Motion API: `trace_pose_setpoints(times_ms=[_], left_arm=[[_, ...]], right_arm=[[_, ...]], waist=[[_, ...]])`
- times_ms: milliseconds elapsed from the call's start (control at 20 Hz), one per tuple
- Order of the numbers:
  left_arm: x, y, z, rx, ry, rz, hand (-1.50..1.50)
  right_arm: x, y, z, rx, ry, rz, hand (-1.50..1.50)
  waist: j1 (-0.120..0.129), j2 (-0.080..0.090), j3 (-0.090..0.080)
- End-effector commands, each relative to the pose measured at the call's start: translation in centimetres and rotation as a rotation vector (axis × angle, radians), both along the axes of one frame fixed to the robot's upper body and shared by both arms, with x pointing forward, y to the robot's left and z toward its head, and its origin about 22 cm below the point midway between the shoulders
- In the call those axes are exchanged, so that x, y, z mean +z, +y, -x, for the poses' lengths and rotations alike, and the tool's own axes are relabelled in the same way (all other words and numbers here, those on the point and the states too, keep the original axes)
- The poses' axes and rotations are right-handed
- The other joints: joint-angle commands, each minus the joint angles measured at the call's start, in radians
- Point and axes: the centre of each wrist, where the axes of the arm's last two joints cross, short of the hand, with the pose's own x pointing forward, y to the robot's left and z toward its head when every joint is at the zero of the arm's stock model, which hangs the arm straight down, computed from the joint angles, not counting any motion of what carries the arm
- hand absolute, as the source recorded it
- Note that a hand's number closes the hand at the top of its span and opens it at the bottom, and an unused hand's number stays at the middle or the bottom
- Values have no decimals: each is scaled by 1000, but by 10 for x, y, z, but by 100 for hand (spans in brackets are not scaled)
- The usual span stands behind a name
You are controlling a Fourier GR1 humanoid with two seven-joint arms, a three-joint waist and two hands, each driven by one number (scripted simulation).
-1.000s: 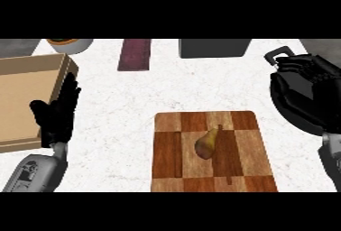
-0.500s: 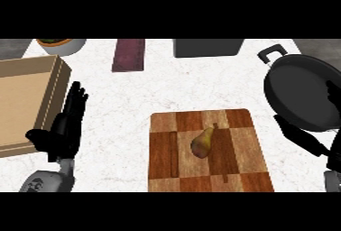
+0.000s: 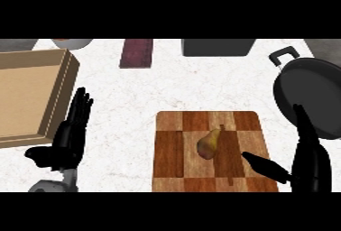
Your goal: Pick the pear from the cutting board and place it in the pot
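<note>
Head view: a white speckled counter (image 3: 146,94) carries a wooden cutting board (image 3: 177,153) near the centre, with the pear (image 3: 209,143) lying on it, touched by nothing. The dark pot (image 3: 313,97) sits at the right edge, just beyond the board's far right corner. A shallow cardboard box (image 3: 30,97) fills the left side. The left hand (image 3: 66,140) rests between box and board, fingers straight and together. The right hand (image 3: 303,164) is at the board's near right corner, fingers straight, thumb spread over the wood.

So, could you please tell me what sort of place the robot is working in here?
Most likely a kitchen counter: a pear lies on a wooden cutting board, a black pot with a handle sits at the right, and the white speckled countertop looks like stone.
</note>
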Motion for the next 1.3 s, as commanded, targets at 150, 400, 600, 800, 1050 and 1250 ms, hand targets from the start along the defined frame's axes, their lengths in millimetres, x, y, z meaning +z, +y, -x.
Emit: trace_pose_setpoints(times_ms=[150, 400, 600, 800, 1050, 1250], left_arm=[[-2, -4, 5, -41, -15, 10, 0], [3, -11, 1, -36, -20, 7, 0], [-2, -15, 4, -21, -16, 1, 0], [3, -8, -3, -22, -14, 16, 0], [-2, -10, 8, -28, -24, 0, 0], [-4, -29, 18, -28, 15, 22, 0]], right_arm=[[-2, 51, 6, -43, 477, 58, -150], [31, 88, -20, -81, 582, 36, -150], [20, 117, -37, -71, 618, -16, -150], [13, 116, -44, -105, 722, 13, -150], [-2, 117, -54, -122, 782, -29, -150], [-11, 113, -59, -108, 778, -52, -150]], waist=[[34, 10, 2], [33, 10, 7], [26, 11, 10], [18, 11, 10], [25, 10, 11], [22, 8, 12]])
